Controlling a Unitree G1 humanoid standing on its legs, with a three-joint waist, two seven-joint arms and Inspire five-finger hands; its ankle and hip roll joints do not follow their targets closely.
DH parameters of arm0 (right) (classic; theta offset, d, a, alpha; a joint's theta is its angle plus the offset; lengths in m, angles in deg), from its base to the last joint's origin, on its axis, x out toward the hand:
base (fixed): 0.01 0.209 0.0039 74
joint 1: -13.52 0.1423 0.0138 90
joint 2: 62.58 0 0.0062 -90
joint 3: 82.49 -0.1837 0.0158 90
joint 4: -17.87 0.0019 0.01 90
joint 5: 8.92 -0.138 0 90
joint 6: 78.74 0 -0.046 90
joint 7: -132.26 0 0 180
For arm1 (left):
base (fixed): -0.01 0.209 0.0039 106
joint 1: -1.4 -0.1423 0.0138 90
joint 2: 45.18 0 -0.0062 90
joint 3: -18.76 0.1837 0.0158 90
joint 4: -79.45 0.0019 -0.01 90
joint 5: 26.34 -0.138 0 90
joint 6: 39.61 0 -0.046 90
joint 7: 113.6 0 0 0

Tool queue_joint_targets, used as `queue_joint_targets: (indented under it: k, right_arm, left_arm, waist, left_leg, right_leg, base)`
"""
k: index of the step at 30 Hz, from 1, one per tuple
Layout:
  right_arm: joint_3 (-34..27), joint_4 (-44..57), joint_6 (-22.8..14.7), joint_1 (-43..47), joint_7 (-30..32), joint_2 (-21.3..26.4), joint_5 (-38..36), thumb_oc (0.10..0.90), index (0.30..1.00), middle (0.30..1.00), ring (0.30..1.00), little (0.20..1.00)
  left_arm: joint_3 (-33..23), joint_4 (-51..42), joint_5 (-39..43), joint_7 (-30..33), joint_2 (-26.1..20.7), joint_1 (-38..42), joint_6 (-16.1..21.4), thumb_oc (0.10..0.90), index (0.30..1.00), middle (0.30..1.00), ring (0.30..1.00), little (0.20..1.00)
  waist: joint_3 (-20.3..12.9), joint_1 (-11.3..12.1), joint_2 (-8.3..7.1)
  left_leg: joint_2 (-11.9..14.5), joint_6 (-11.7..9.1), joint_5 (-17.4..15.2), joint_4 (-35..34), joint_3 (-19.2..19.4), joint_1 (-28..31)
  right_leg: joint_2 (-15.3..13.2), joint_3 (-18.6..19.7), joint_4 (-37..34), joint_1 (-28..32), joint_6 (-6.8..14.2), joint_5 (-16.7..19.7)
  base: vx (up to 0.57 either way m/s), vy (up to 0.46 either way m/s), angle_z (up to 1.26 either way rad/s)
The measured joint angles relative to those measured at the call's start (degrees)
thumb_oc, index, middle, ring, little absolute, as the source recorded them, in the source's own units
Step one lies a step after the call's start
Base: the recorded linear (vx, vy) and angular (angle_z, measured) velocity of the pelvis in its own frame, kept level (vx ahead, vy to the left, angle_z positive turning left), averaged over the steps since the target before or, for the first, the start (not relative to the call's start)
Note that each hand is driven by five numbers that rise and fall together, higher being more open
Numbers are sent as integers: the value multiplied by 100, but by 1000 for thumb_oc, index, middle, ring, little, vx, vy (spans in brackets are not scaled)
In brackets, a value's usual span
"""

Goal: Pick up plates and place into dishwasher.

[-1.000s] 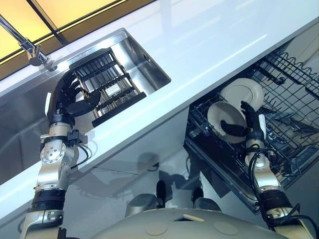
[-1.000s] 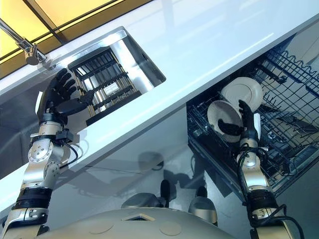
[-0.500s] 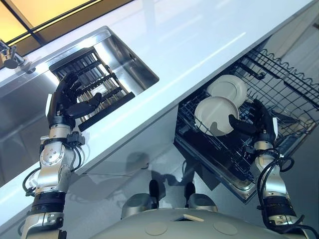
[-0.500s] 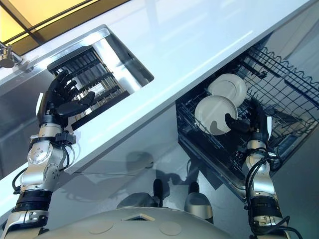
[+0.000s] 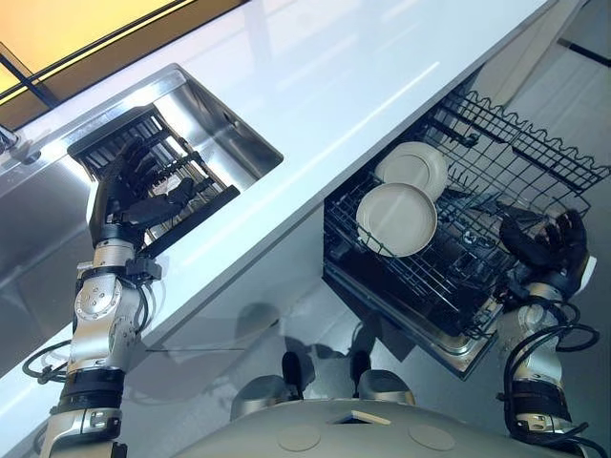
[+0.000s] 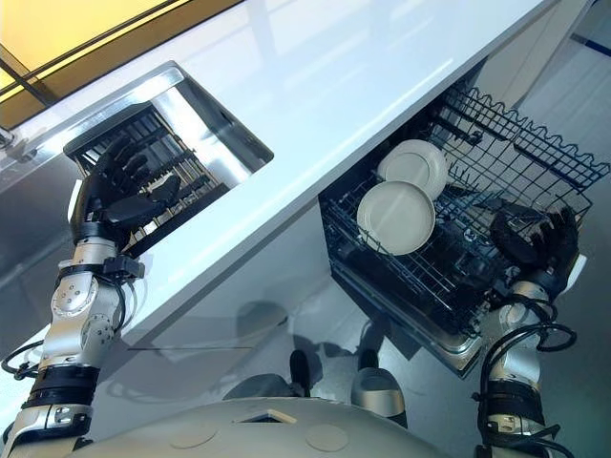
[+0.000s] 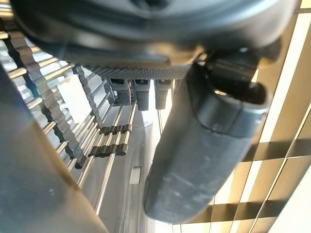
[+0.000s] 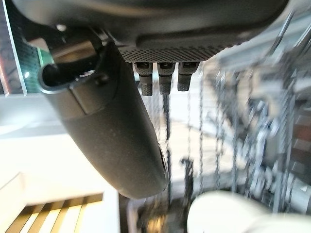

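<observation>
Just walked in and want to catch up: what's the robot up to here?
It is loading plates into a dishwasher. Two white plates lie nearly flat in the pulled-out dishwasher rack below the white counter. The right hand is open beside the rack, apart from the plates and holding nothing. The left hand is open over the dark dish rack in the steel sink, also holding nothing.
</observation>
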Motion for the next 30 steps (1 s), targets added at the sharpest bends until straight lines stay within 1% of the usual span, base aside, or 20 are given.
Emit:
queue_joint_targets:
  k: [5, 7, 9, 11, 14, 15, 17, 18, 20, 22, 24, 28, 30]
  right_arm:
    - [9, -681, 2, -4, 7, 5, -265, 800, 900, 900, 900, 900]
    - [9, -869, 1, -5, 4, 18, -359, 800, 900, 900, 900, 900]
    - [8, -964, 0, -5, 16, 23, -466, 800, 900, 900, 900, 900]
    - [8, -996, -1, -2, 15, 44, -481, 800, 900, 900, 900, 900]
    - [8, -1011, -4, 21, -9, 165, -583, 800, 900, 900, 900, 900]
    - [9, -1063, -7, 67, -43, 286, -644, 800, 900, 900, 900, 900]
    - [-10, -1104, -69, 80, -85, 424, -729, 800, 900, 900, 900, 900]
    - [-13, -1119, -109, 74, -127, 486, -807, 800, 900, 900, 900, 900]
    - [-23, -1221, -101, 94, -469, 598, -1105, 800, 900, 900, 900, 900]
    - [-41, -1304, -102, 93, -845, 671, -1323, 800, 900, 900, 900, 900]
    - [-90, -1306, -102, 70, -1127, 691, -1425, 800, 900, 900, 900, 900]
    - [-169, -1306, -53, -9, -2021, 722, -1693, 800, 900, 900, 900, 900]
    - [-167, -1306, 14, -15, -2461, 751, -1825, 800, 900, 900, 900, 900]
  left_arm:
    - [8, 196, 0, 37, -100, 3, 1, 800, 900, 900, 900, 900]
    - [15, 251, 0, 77, -124, 3, 1, 800, 900, 900, 900, 900]
    - [24, 369, 1, 136, -141, 5, 1, 800, 900, 900, 900, 900]
    - [65, 458, 1, 228, -143, 5, 1, 800, 900, 900, 900, 900]
    - [154, 459, 16, 292, -143, 4, 1, 800, 900, 900, 900, 900]
    - [221, 461, 24, 353, -140, 5, 1, 800, 900, 900, 900, 900]
    - [284, 461, 32, 383, -137, 5, 1, 800, 900, 900, 900, 900]
    - [290, 461, 55, 391, -134, 4, 1, 800, 900, 900, 900, 900]
    - [291, 460, 156, 396, -133, 12, 1, 800, 900, 900, 900, 900]
    - [291, 460, 193, 396, -131, 36, 1, 800, 900, 900, 900, 900]
    - [291, 461, 196, 394, -122, 36, 0, 800, 900, 900, 900, 900]
    - [291, 474, 198, 394, -113, 36, 0, 800, 900, 900, 900, 900]
    - [291, 507, 199, 394, -112, 55, 5, 800, 900, 900, 900, 900]
  waist:
    - [-29, -45, 24]
    - [-44, -44, 49]
    - [-79, -53, 107]
    - [-78, -57, 215]
    - [-80, -53, 428]
    - [-53, -53, 573]
    - [-7, -57, 742]
    - [20, -70, 791]
    - [53, -94, 853]
    - [164, -126, 889]
    - [227, -160, 894]
    - [340, -251, 882]
    - [342, -280, 882]
  left_leg:
    - [0, 0, 0, 1, -18, 5]
    - [-4, 0, 0, 1, -22, 1]
    - [-11, 0, 0, 1, -30, -6]
    - [-11, 2, -1, 1, -52, -29]
    - [-20, 12, 17, 2, -82, -150]
    - [-29, 16, 33, 3, -113, -227]
    - [-32, 17, 52, 4, -154, -294]
    - [-29, 13, 55, 4, -169, -299]
    - [-15, 4, 59, 5, -205, -306]
    - [-7, -4, 63, 5, -209, -310]
    - [-11, -4, 63, 5, -209, -310]
    - [-12, -11, 68, 4, -218, -323]
    - [-4, -27, 82, 4, -241, -396]
  right_leg:
    - [-4, 6, 0, 3, -1, 1]
    - [-26, 2, 0, 0, -1, 0]
    - [-38, -3, 0, -6, -1, 0]
    - [-46, -16, -1, -20, 0, -1]
    - [-60, -52, 0, -125, 0, -2]
    - [-68, -72, 0, -184, 7, 4]
    - [-70, -104, 1, -229, 7, 7]
    - [-65, -114, 1, -230, 5, 7]
    - [-47, -139, 0, -226, -2, 6]
    - [-41, -170, 1, -226, -3, 5]
    - [-44, -173, 1, -225, -2, 5]
    - [-42, -184, 0, -237, 1, 3]
    - [-36, -188, 0, -310, 1, 3]
  base:
    - [41, -60, -1]
    - [13, -20, 0]
    - [0, 0, 0]
    - [-27, 2, 3]
    - [-86, 1, 7]
    - [-70, -8, 9]
    - [-36, -19, 11]
    - [4, -29, 9]
    - [17, -29, 5]
    - [0, 0, 0]
    - [0, 0, 0]
    - [-16, -12, 0]
    - [-19, -14, -1]
